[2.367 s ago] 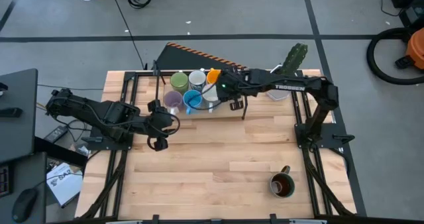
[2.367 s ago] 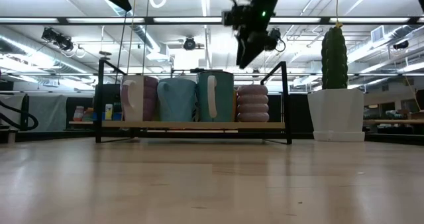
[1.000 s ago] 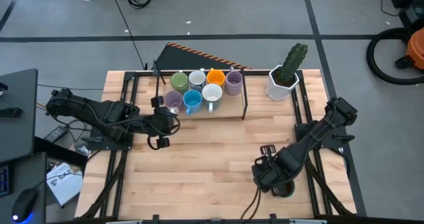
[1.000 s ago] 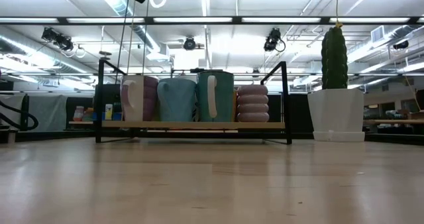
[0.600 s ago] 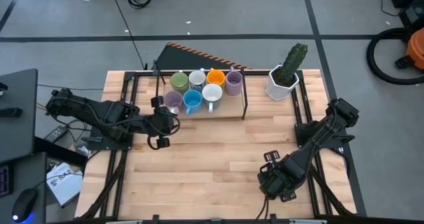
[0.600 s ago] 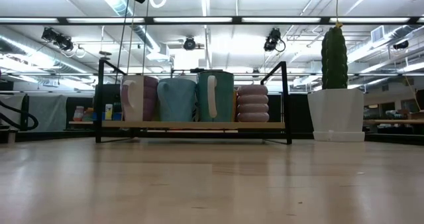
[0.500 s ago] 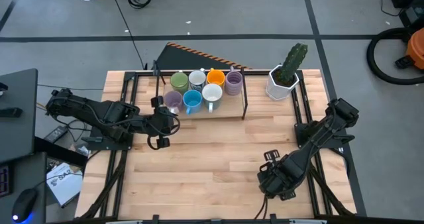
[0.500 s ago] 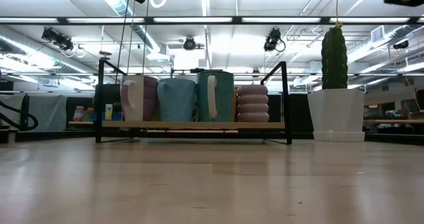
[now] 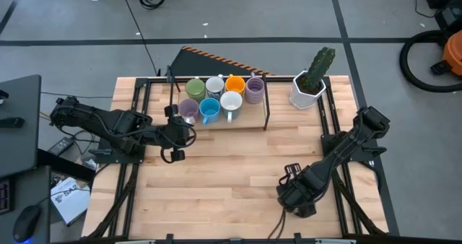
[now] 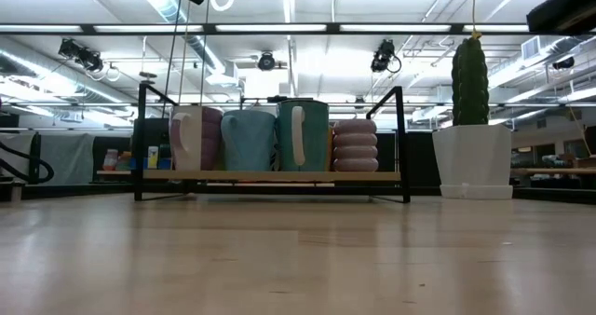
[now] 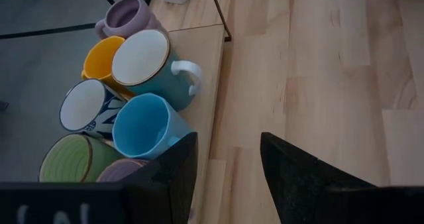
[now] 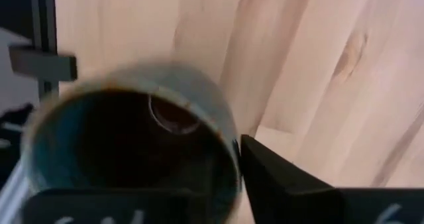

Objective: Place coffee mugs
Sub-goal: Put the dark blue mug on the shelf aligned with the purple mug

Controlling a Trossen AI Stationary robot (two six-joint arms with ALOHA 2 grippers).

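Rack (image 9: 245,121): seven mugs (image 9: 231,102), cactus pot (image 9: 306,91) beside.
My right tool (image 12: 232,177): pinching dark mug (image 12: 126,144).
My left tool (image 11: 228,177): spread.

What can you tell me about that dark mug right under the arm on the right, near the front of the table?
Only the wrist camera shows the dark mug: a round, glazed ceramic cup seen from above, with a greenish rim and a dark brown, empty-looking inside. It is upright over the bare wooden table. The right pincer is at its rim, one finger against the outside wall. From overhead the arm hides the mug completely, and no handle is in view.
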